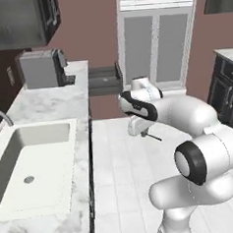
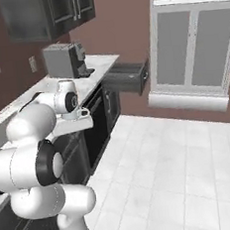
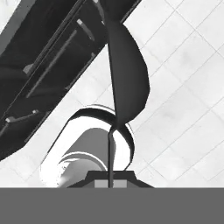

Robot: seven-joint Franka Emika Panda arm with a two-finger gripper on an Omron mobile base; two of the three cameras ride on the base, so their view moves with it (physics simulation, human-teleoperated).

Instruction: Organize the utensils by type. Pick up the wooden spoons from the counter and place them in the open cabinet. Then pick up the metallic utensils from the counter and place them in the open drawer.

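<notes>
A: Where was the claw (image 3: 111,175)?
B: Low over the white tile floor, beside the dark base cabinets. In the left base view the arm was folded down in front of the counter (image 1: 48,101), hand pointing at the floor.
A: Jaws?
B: Together, clamped on a metal spoon (image 3: 124,78). In the hand view its thin handle ran up from between the fingertips and widened into a dark grey bowl seen nearly edge-on. In the left base view a thin dark sliver stuck out under the hand.
A: Drawer?
B: The open drawer (image 1: 104,80) was pulled out at the far end of the counter, flat grey inside, well apart from the claw. Couldn't tell if anything lay in it. Right base view had it too, past the coffee machine (image 2: 65,60).
A: Rest of the counter?
B: White marble, sink (image 1: 30,164) set in at the near end with a curved tap at its left edge. Coffee machine at the far end by the wall. Dark wall cabinet (image 1: 20,19) above it.
</notes>
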